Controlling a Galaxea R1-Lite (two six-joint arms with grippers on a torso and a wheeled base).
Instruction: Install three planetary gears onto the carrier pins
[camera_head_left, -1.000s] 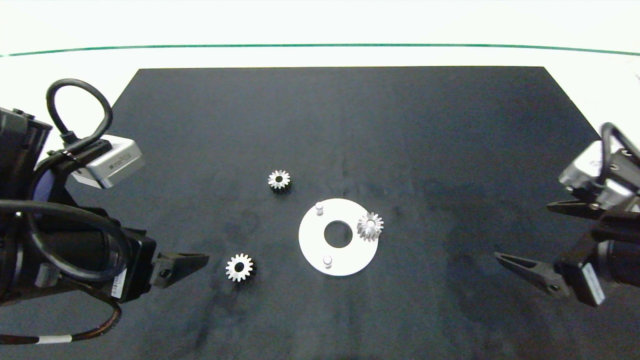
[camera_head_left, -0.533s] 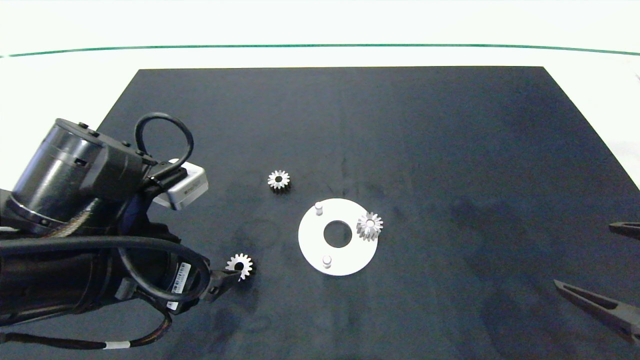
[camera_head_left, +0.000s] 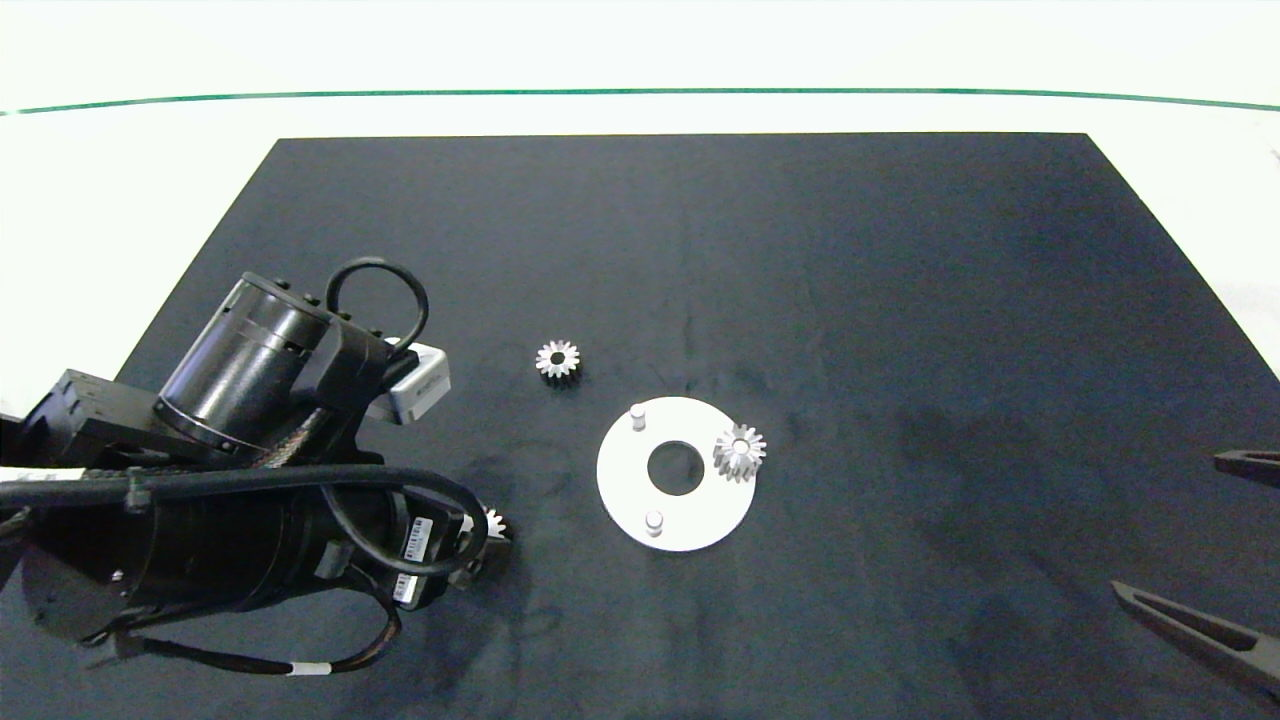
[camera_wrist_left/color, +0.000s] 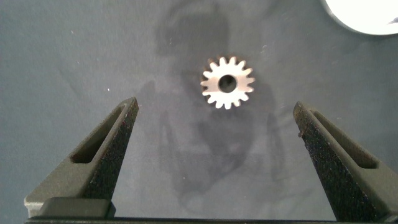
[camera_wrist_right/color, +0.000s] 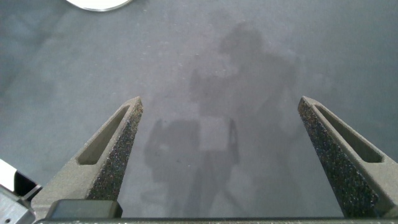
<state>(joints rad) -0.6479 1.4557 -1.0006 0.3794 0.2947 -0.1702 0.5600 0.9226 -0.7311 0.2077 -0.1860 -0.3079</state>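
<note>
Left arm reaches in from the left side of the table, left gripper (camera_wrist_left/color: 214, 118) hovering over a loose planetary gear (camera_wrist_left/color: 227, 82) on the mat, fingers spread wide with the gear in the gap just ahead of the tips, nothing touching it. In the head view that gear (camera_head_left: 494, 523) is mostly hidden under the wrist, only a few teeth showing.

Second loose gear (camera_head_left: 557, 359) lies flat on the mat, just beyond the white disc (camera_head_left: 700, 520) on its far-left side. Disc sits mid-table with the carrier pins: two bare, the far pin (camera_head_left: 638, 412) and the near pin (camera_head_left: 654, 522). Third gear (camera_head_left: 739, 452) is already on the disc's right side, apparently seated on its pin, though it looks slightly tilted, can't confirm fully down.

Right gripper (camera_wrist_right/color: 221, 158) is parked at the right edge of the mat, well apart from the parts, fingers wide apart, holding nothing, mat only below it.

Step in hand: looks like pickup of gear two of three, one done. Next move likely calls for lowering a bit more, centring the gear between the fingers, closing on its toothed rim, then carrying it to a bare pin and lining hole over peg. Small part, could slip or tip.

Surface: dark matte mat (camera_head_left: 900, 300) on a white table (camera_head_left: 640, 110), thin green line (camera_head_left: 640, 92) along the far side. Nothing more of the room is visible.
</note>
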